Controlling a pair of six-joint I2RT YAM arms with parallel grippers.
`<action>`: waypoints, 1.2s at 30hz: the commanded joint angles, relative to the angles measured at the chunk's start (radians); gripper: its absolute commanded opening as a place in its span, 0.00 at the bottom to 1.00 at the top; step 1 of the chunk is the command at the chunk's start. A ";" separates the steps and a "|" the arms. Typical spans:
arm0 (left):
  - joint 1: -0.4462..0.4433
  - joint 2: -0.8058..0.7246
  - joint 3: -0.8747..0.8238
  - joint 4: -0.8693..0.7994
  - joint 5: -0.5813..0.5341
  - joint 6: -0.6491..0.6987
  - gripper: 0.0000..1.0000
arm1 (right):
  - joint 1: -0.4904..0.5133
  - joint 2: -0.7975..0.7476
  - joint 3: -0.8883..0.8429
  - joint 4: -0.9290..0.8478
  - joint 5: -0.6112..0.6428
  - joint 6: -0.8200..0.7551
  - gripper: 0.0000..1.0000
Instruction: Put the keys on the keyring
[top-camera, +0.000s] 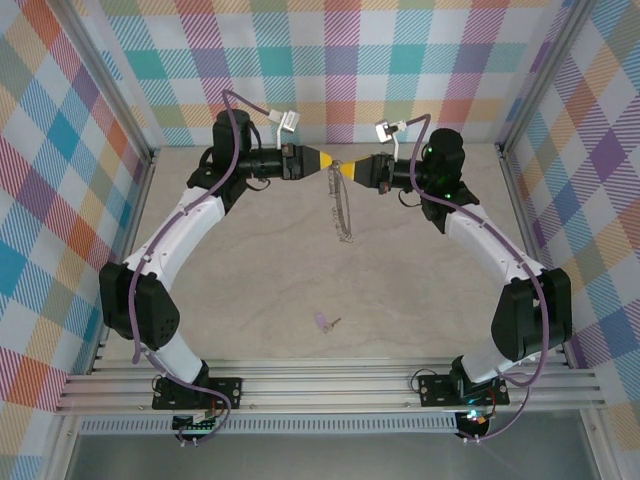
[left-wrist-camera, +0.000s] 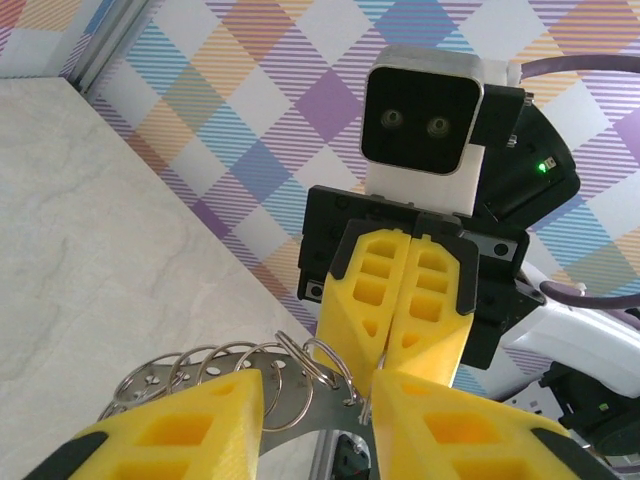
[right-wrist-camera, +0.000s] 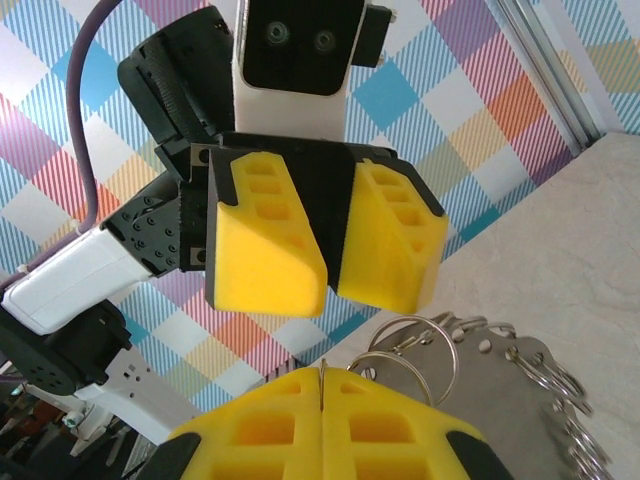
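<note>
The keyring (top-camera: 345, 215) is a thin grey metal hoop fringed with small silvery split rings. It hangs on edge above the far middle of the table. My right gripper (top-camera: 343, 172) is shut on a thin wire piece at the hoop's top (right-wrist-camera: 322, 375). My left gripper (top-camera: 328, 160) faces it tip to tip and is open. Its yellow fingers stand apart on either side of the hoop's rim (left-wrist-camera: 300, 400) without closing on it. The key (top-camera: 322, 322), with its lilac head and short grey blade, lies flat on the table near the front middle, far from both grippers.
Checked walls enclose the table on three sides, with aluminium posts at the corners. The back wall is close behind both grippers. A slotted metal rail (top-camera: 330, 385) with the arm bases runs along the near edge. Both arms arch inward over the table's sides.
</note>
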 joint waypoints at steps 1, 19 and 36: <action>-0.013 -0.034 -0.005 0.034 0.024 -0.002 0.38 | 0.001 -0.021 -0.002 0.067 0.007 0.015 0.00; -0.028 -0.105 -0.026 -0.008 -0.017 0.030 0.43 | -0.004 -0.009 -0.012 0.058 0.037 0.002 0.00; -0.065 -0.044 -0.024 0.008 -0.036 0.028 0.43 | -0.008 -0.022 -0.030 0.072 0.030 0.010 0.00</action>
